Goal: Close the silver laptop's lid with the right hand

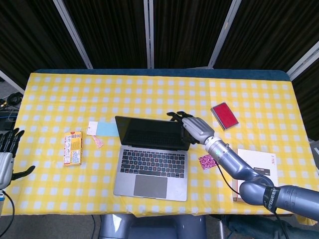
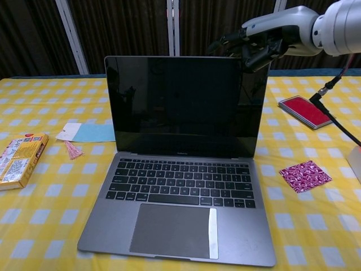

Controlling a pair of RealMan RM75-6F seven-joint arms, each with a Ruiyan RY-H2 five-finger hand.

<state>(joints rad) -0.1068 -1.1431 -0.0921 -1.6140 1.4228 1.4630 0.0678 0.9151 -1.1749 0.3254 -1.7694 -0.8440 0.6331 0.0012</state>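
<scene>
- The laptop (image 1: 153, 158) sits open near the front middle of the worktop (image 1: 149, 94), which is covered in a yellow and white checked cloth; its dark screen stands upright and faces the robot.
- The right hand (image 1: 193, 128) is at the top right corner of the screen, fingers (image 2: 225, 40) spread and reaching over the top edge of the lid. It holds nothing. From the chest view the fingers lie just above the rim, but I cannot tell whether they touch it.
- The right arm runs back from that hand over the worktop towards the front right edge.
- The left hand (image 1: 6, 157) hangs off the left edge of the worktop, well apart from the laptop, fingers apart and holding nothing.
- A red case (image 1: 224, 115) lies to the right of the right hand, further back.
- A pink patterned square (image 1: 210, 161) lies just right of the keyboard.
- A white box (image 1: 256, 172) rests at the front right.
- To the left of the laptop are a light blue card (image 1: 106, 129) and an orange packet (image 1: 73, 148).
</scene>
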